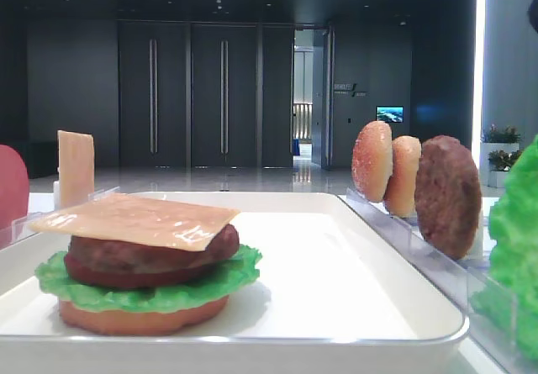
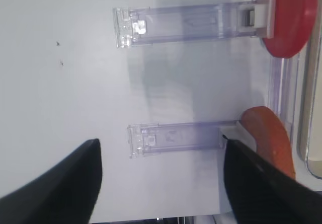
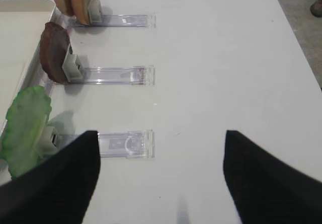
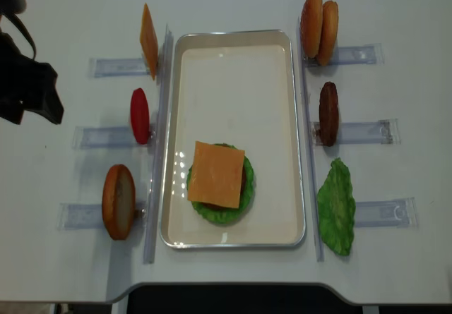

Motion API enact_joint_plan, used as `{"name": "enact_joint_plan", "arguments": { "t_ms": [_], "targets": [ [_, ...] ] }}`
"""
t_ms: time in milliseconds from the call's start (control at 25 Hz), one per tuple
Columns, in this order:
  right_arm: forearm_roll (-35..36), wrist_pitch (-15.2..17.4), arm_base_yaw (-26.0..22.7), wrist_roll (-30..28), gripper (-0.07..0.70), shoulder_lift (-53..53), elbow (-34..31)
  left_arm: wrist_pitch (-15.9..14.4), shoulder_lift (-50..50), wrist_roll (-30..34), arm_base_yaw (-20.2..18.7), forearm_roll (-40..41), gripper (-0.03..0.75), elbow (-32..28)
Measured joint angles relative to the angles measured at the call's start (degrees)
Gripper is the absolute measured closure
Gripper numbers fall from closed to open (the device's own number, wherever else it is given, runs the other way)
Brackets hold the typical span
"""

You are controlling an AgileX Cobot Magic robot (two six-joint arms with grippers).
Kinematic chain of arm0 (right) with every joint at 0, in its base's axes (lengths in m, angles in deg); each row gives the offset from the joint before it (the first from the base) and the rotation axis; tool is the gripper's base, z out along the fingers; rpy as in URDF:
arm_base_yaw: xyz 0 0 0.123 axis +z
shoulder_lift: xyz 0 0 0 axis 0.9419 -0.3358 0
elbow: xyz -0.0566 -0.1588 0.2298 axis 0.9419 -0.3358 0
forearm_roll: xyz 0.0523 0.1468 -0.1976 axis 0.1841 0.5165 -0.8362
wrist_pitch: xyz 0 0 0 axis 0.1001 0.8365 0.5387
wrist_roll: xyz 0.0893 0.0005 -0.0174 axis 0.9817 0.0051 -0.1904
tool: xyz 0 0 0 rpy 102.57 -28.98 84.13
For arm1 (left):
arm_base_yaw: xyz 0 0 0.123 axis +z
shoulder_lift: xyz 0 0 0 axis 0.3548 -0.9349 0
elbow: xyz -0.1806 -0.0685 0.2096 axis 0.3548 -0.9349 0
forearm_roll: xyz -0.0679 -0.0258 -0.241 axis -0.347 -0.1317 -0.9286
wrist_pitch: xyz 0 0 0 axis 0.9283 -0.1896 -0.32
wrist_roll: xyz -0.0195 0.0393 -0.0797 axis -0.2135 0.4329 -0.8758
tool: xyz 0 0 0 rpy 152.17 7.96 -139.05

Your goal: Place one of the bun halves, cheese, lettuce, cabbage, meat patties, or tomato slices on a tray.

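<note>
white tray (image 4: pixel 296 137) holds a stack: bun, lettuce, patty, cheese (image 4: pixel 216 173) on top. left gripper (image 2: pixel 158 183) hangs wide open and empty over the table; right gripper (image 3: pixel 161 176) likewise spread, holding nothing.

One exterior cam sits low at table level, right up against the big white rectangular tray (image 1: pixel 395 307), looking across it into a dark hall. The other looks straight down on the same tray (image 4: pixel 300 116). Both wrist cams point down at the tabletop's side racks.
</note>
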State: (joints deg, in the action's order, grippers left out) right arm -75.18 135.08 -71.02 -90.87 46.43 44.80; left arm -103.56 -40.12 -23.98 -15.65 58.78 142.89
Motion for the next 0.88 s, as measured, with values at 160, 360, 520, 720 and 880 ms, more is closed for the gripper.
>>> {"name": "enact_joint_plan", "arguments": {
  "t_ms": [160, 360, 520, 720, 880],
  "targets": [
    [0.0, 0.0, 0.0, 0.0, 0.142, 0.0, 0.0, -0.2, 11.58, 0.06, 0.0, -0.45, 0.191, -2.51],
    [0.0, 0.0, 0.0, 0.0, 0.142, 0.0, 0.0, -1.38, 28.71, 0.06, 0.0, -0.45, 0.198, -8.39],
    [0.0, 0.0, 0.0, 0.0, 0.142, 0.0, 0.0, -1.63, 41.89, 0.06, 0.0, -0.51, 0.198, -14.65],
    [0.0, 0.0, 0.0, 0.0, 0.142, 0.0, 0.0, -1.99, 58.19, 0.09, 0.0, -0.34, 0.198, -24.62],
    [0.0, 0.0, 0.0, 0.0, 0.142, 0.0, 0.0, -2.57, 69.59, 0.23, 0.0, 0.78, 0.198, -30.69]
  ]
}}
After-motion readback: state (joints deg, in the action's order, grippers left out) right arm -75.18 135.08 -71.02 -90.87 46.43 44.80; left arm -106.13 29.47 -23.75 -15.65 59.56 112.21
